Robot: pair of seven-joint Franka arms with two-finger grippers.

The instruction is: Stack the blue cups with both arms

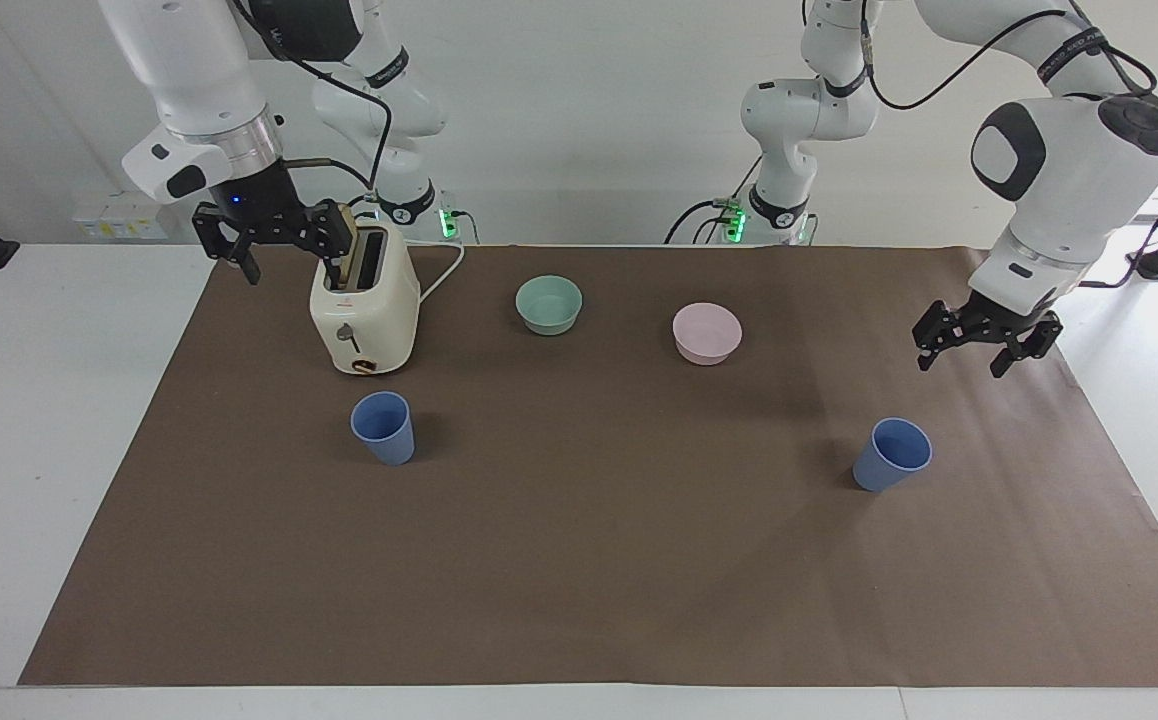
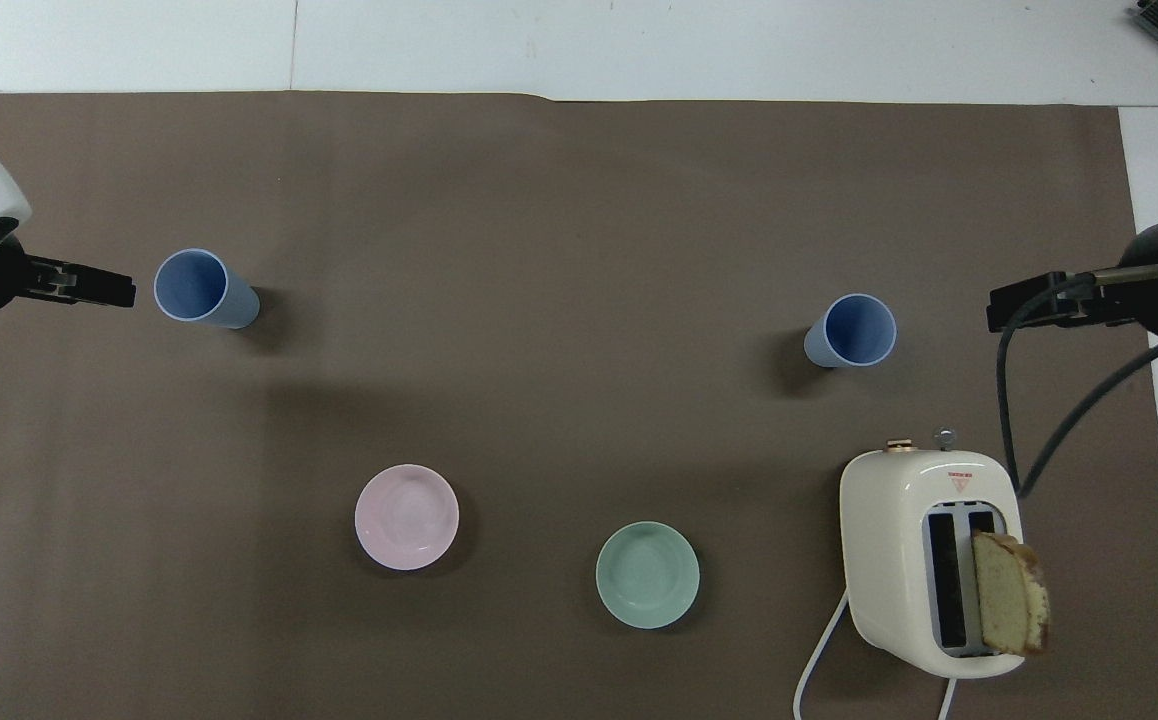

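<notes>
Two blue cups stand upright on the brown mat. One cup point(image 1: 384, 428) point(image 2: 851, 331) stands just farther from the robots than the toaster. The other cup point(image 1: 893, 456) point(image 2: 203, 289) stands toward the left arm's end of the table. My left gripper point(image 1: 974, 358) point(image 2: 104, 290) is open and empty, in the air over the mat, beside that cup and apart from it. My right gripper point(image 1: 264, 245) point(image 2: 1017, 305) is open and empty. It hangs raised over the mat's edge beside the toaster and waits.
A cream toaster point(image 1: 364, 310) point(image 2: 924, 560) holds a bread slice point(image 2: 1009, 592) in one slot, with its white cord trailing toward the robots. A mint-green bowl point(image 1: 549, 304) point(image 2: 647, 575) and a pink bowl point(image 1: 707, 333) point(image 2: 406, 517) sit nearer to the robots than the cups.
</notes>
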